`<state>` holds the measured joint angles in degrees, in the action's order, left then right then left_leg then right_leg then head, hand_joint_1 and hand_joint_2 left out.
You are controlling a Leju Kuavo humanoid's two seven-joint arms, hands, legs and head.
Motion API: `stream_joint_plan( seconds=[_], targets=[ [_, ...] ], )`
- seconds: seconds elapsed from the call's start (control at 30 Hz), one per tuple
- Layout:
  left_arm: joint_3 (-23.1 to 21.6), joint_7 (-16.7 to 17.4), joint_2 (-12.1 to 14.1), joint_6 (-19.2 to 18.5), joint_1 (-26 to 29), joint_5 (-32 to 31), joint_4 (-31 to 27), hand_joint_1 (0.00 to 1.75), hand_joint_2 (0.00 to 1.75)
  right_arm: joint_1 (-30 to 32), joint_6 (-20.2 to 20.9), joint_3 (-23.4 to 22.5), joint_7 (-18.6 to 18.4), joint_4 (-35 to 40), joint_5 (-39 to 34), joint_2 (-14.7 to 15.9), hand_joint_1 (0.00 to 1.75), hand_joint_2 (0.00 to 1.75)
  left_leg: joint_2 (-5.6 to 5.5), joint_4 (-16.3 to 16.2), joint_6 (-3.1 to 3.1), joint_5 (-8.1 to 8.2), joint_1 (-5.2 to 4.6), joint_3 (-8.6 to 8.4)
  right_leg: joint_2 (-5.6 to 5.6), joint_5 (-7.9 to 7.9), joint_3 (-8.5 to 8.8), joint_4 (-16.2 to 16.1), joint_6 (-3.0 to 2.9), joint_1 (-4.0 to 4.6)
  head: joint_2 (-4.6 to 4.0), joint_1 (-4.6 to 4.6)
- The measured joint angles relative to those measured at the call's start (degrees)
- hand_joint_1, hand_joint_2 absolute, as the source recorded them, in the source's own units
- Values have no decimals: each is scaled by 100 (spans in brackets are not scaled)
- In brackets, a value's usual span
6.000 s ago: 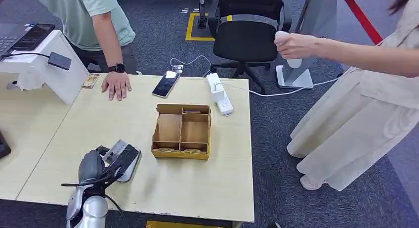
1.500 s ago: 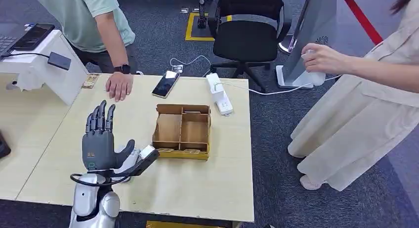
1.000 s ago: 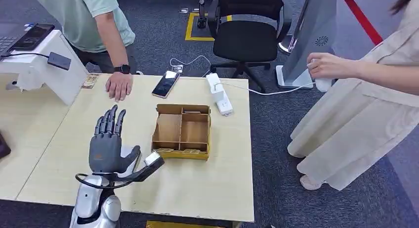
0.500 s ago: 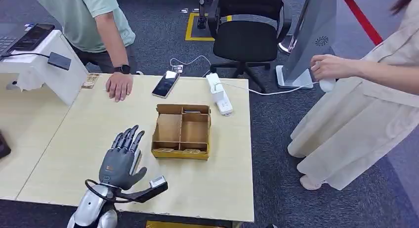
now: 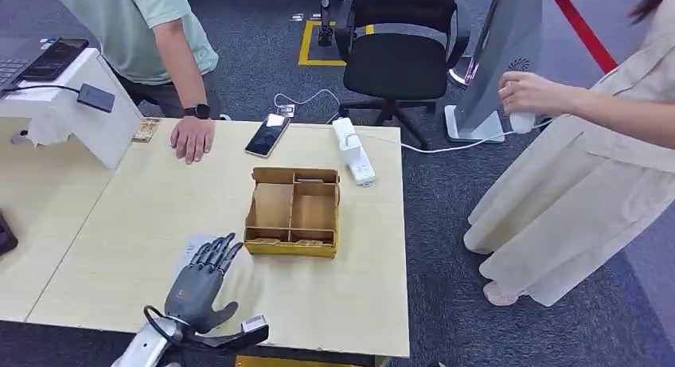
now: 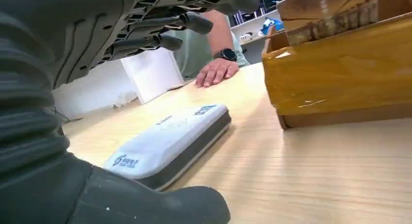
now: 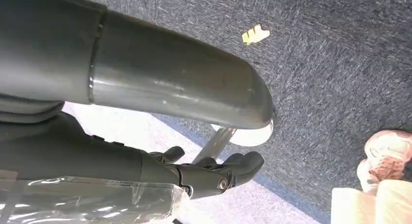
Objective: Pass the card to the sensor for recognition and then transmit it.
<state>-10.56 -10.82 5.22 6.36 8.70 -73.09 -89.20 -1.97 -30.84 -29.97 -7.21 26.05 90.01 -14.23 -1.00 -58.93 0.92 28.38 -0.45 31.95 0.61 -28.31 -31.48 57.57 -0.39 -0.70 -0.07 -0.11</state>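
The left hand point(image 5: 199, 281) hovers empty, fingers spread, over the sensor point(image 6: 167, 144), which lies flat on the table point(image 5: 159, 200) beside the box point(image 5: 292, 211), mostly hidden. The right hand point(image 7: 214, 173) hangs with fingers loosely curled, holding nothing.

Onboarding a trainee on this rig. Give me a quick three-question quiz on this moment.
1. True or false: the left hand grips the white sensor.
2. The sensor lies: A, in the wooden box; B, flat on the table; C, on the chair.
3. Fill in: the person's hand resting near the phone has a ____ at its wrist.
Key: 1 false; 2 B; 3 watch.
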Motion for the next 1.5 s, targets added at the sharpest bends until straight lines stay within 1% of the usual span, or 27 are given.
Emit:
stream_joint_plan(
  seconds=[0.17, 0.33, 0.47, 0.6, 0.8, 0.97, 1.23, 1.5],
  targets=[
    [-96, 13, -47, 116, -56, -35, 0, 0, 175, -7, 4, 0, -4, -24, 0, 0, 0, 0, 0, 0, 0, 0, -1, -1, 0, 1, 0, 0, 0, 0, 0, 2],
    [-103, 7, -290, 295, -269, -113, -17, 0, 175, -38, 15, 2, -63, -35, 0, 0, 0, 0, 1, 0, 0, -1, -1, -2, 0, 3, 2, 0, 1, 0, 0, 2],
    [-103, -109, -531, 431, -348, -205, -131, 0, 175, -36, 22, 13, -87, -31, 0, 0, 0, 0, 0, -1, 0, 0, -1, -1, 0, 3, 2, 0, 1, 0, 0, 2],
    [-103, -164, -778, 413, -402, -284, -277, 0, 175, -34, 26, 35, -105, -26, 0, 0, 0, 0, 0, -1, 0, 0, -1, -1, 0, 3, 2, 0, 1, 0, 0, 2],
    [-100, -227, -966, 341, -414, -317, -297, 0, 175, -33, 39, 66, -112, -24, 0, 0, 0, 0, 0, -1, 0, 0, 0, -2, -1, 3, 1, 0, 1, 0, 2, 0],
    [-100, -308, -1025, 286, -414, -324, -275, 0, 175, -34, 39, 79, -114, -20, 0, 0, 0, 0, 0, -1, 0, 0, 0, -2, -1, 2, 1, 0, 1, 0, 2, 2],
    [-100, -308, -1060, 284, -413, -324, -133, 0, 175, -33, 39, 103, -118, -20, 0, 0, 0, 0, 0, -1, 0, 0, -1, -1, 0, 2, 1, 0, 1, 0, 0, 2],
    [-100, -310, -1060, 369, -473, -409, 98, 0, 175, -32, 37, 127, -127, -20, 0, 0, 0, 0, 0, -1, 0, 0, -1, -2, -1, 2, 0, 0, 1, 0, 0, 2]
  ],
)
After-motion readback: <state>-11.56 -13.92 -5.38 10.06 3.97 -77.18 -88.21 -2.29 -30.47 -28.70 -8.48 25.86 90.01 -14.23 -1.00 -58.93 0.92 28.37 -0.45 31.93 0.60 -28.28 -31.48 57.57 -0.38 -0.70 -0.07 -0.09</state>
